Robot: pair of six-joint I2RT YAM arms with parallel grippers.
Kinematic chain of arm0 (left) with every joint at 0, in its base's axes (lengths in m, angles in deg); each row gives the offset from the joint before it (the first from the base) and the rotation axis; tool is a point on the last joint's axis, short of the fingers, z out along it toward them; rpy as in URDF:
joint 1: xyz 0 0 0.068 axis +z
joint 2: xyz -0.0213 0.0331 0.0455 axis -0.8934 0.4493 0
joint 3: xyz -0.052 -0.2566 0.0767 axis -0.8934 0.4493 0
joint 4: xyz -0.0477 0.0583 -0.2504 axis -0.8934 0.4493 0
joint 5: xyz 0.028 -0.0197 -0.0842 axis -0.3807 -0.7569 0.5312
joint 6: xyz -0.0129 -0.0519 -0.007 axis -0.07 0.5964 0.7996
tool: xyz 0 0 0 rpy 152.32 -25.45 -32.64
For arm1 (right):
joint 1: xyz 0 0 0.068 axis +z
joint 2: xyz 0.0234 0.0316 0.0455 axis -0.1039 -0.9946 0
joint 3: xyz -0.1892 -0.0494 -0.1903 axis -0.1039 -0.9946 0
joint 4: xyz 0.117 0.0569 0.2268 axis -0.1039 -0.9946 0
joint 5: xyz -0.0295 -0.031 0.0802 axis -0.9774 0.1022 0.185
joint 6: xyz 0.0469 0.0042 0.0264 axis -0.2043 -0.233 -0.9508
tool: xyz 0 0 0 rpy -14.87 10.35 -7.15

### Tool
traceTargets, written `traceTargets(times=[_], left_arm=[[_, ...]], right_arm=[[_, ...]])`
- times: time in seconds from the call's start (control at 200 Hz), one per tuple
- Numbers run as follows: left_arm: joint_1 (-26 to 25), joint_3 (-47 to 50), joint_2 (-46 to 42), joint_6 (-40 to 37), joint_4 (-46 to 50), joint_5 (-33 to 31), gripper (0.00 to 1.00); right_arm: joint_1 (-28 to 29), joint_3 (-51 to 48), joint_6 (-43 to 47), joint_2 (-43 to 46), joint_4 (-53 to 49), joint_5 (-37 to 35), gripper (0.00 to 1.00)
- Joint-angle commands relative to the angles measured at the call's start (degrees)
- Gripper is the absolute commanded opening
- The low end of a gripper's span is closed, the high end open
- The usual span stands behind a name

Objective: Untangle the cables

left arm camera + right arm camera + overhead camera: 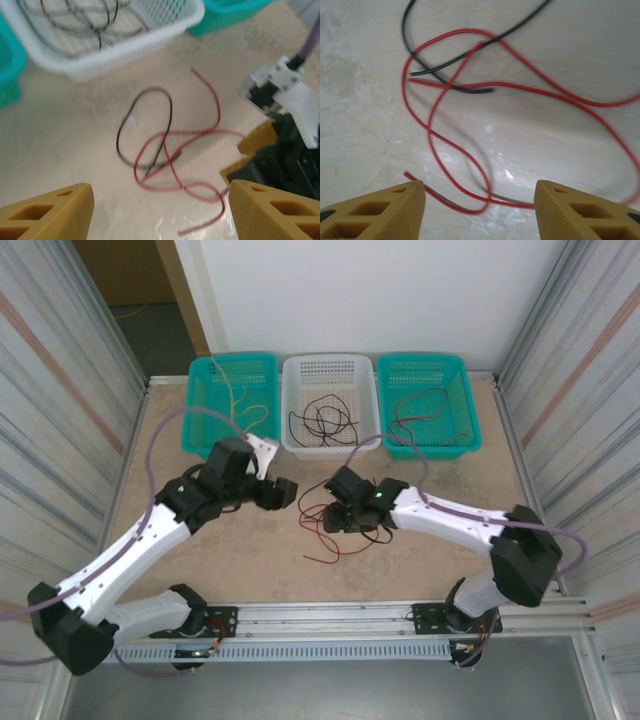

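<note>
A tangle of red and black cables (325, 530) lies on the table between my two grippers. In the left wrist view a black loop (171, 112) crosses a looping red cable (218, 107). My left gripper (160, 212) hovers over them, open, with nothing between its fingers. It sits left of the tangle (285, 492). My right gripper (335, 512) is over the tangle's right part. In the right wrist view it (480, 210) is open, and a red cable (465, 155) runs on the table between its spread fingertips. A black cable end (477, 91) lies farther out.
Three baskets line the back edge. The left teal basket (195, 430) holds a pale yellow cable (235, 400). The white basket (325, 447) holds black cables. The right teal basket (440, 448) holds a red one. Metal walls close both sides.
</note>
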Motion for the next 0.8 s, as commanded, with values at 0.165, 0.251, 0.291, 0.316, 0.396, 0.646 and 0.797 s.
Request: traceTargets(times=[0.165, 0.251, 0.291, 0.316, 0.396, 0.646, 0.797], left_arm=[[0.3, 7.6, -9.5, 9.5, 2.1, -0.3, 0.69], [0.3, 8.7, -10.6, 10.7, 0.8, 0.8, 0.68], [0.3, 9.0, -10.8, 10.9, 0.2, 1.2, 0.68], [0.3, 9.1, -10.9, 11.0, 0.1, 1.3, 0.68], [0.3, 9.2, -10.9, 11.0, -0.3, 1.4, 0.67], [0.3, 9.4, -10.4, 11.0, -1.4, 2.4, 0.66], [0.3, 9.8, -10.4, 11.0, -1.6, 2.6, 0.66]], right_arm=[[-0.4, 6.6, -8.6, -11.4, 2.3, 0.9, 0.36], [-0.9, 6.9, -8.7, -13.5, 4.4, 3.1, 0.36], [-0.9, 7.2, -8.7, -14.6, 4.9, 3.9, 0.36], [-0.9, 7.4, -8.7, -15.3, 5.2, 4.4, 0.36], [-0.9, 8.3, -8.8, -16.9, 5.8, 5.2, 0.36], [-1.3, 9.2, -8.4, -20.0, 6.1, 5.7, 0.23], [-1.1, 8.5, -8.0, -18.7, 7.0, 5.2, 0.30]])
